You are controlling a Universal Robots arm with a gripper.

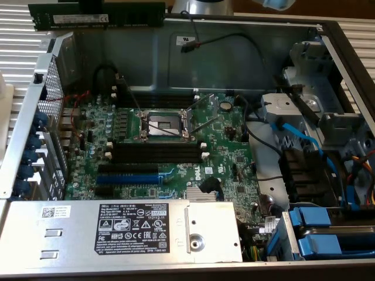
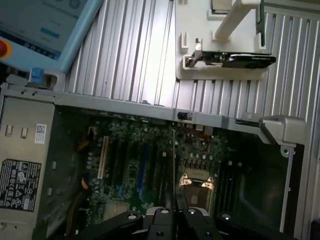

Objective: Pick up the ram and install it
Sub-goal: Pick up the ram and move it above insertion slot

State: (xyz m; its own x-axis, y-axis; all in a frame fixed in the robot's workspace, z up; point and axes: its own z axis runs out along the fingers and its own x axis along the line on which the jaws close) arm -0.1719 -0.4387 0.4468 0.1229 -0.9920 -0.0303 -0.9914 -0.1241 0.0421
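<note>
So, the claw [image 2: 173,214] is pinched narrow on the ram [image 1: 96,16], with one finger on each flat side. In the wrist view the ram shows edge-on, like a thin line sticking out past the fingers [image 2: 161,218]. In the exterior view the ram lies level, with its pale label strip facing the camera. It hangs above the far wall of the open computer case [image 1: 328,26], toward the exterior view's left.

Down inside the case sits the green board [image 1: 228,152]. The long black memory slots [image 1: 157,153] lie side by side on it (white clips on their ends), well apart from the ram. The square metal chip socket [image 1: 164,124] is just beside them, and the blue slot [image 1: 128,175] is on their other side. A silver box [image 1: 76,234] with a label lies next to the board. Blue cables [image 1: 299,137] curl at the exterior view's right. Outside the case, on the ridged metal table [image 2: 135,55], a white tray [image 2: 200,50] holds a dark card [image 2: 240,58].
</note>
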